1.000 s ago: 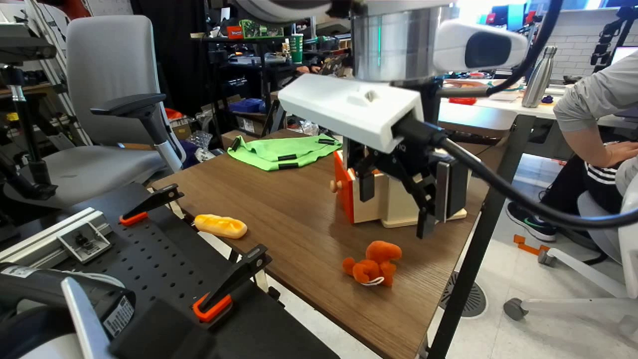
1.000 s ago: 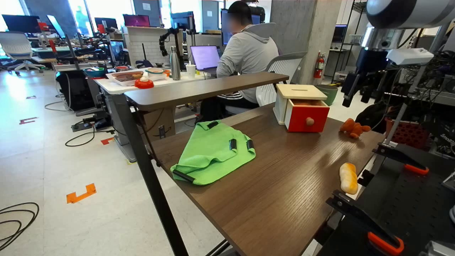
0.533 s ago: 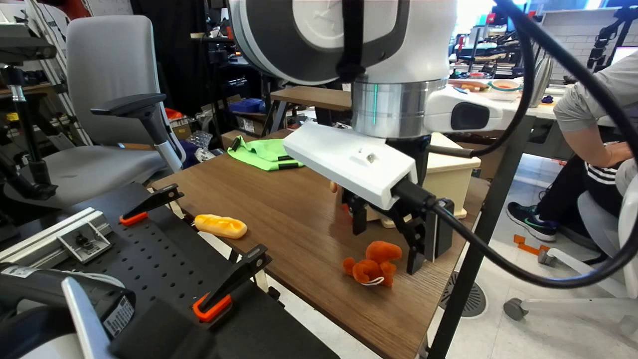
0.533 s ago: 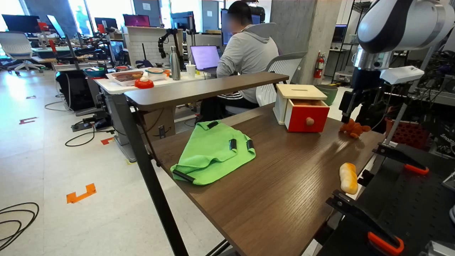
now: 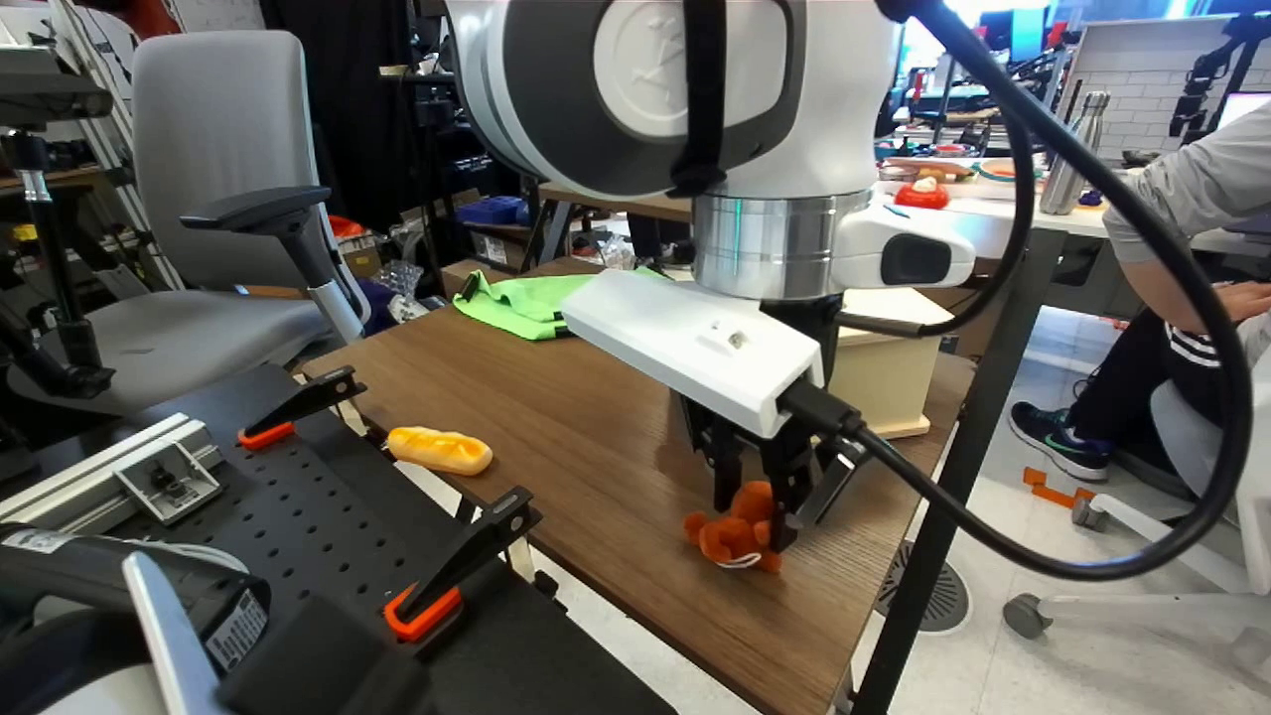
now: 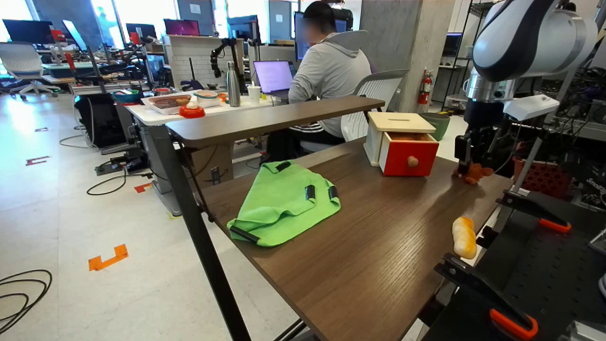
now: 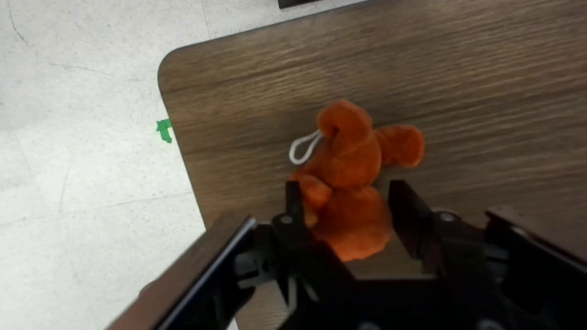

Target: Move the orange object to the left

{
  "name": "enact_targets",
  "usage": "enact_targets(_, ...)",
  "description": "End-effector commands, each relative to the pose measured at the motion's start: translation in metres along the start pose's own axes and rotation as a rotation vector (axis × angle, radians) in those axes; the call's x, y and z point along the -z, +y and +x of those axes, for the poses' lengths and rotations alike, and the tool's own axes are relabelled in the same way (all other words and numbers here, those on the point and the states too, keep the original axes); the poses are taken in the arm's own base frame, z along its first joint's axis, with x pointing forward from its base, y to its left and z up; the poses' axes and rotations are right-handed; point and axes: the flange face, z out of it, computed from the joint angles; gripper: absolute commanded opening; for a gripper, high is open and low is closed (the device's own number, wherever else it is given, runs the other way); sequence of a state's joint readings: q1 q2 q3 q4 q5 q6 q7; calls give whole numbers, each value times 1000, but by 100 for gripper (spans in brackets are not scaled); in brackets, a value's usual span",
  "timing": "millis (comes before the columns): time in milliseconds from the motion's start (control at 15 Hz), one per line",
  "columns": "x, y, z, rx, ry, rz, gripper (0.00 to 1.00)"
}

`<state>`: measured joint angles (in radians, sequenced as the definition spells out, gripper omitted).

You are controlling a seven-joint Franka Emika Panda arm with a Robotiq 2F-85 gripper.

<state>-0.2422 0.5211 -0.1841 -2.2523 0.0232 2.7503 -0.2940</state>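
The orange object [image 5: 728, 541] is a small plush of rounded lobes with a white cord loop, lying on the brown table near its edge. In the wrist view the orange object [image 7: 351, 160] has its nearest lobe between the two black fingers. My gripper [image 7: 346, 185] points down over it, jaws drawn in on both sides of that lobe; both fingers appear to touch it, though blur softens the right-hand contact. In an exterior view my gripper [image 6: 469, 167] partly hides the orange object [image 6: 476, 173], which rests on the tabletop.
Beside the gripper stands a cream wooden box [image 6: 401, 121] with a red drawer front [image 6: 400, 161] pulled out slightly. A green cloth [image 6: 284, 208] and a toy bread [image 5: 439, 450] lie on the table [image 6: 360, 246]. Black clamps [image 6: 483, 289] grip its edge.
My gripper has come down from above onto the orange object, and its jaws have gone from wide apart to close around it. The plush has hardly shifted.
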Motion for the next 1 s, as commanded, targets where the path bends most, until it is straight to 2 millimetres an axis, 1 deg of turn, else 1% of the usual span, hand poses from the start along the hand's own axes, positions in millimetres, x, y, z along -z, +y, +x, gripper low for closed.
enact_targets(0,5,2,9,2,19,-1,20)
enact_targets(67,8,1,10,3,23,1,12)
enact_targets(200,17,-4,8,15,32,13,2)
enact_targets(267,22,-7,5,21,32,20,1)
enact_targets(333,29,-11,2,27,36,24,3)
enact_targets(400,37,-18,-4,37,29,35,4)
enact_targets(467,44,-24,-9,53,32,44,1)
enact_targets(533,55,-32,-18,81,32,55,3)
enact_targets(600,64,-40,-24,108,31,67,3)
enact_targets(800,100,-70,-46,191,51,94,3)
enact_targets(933,123,-90,-52,229,85,117,3)
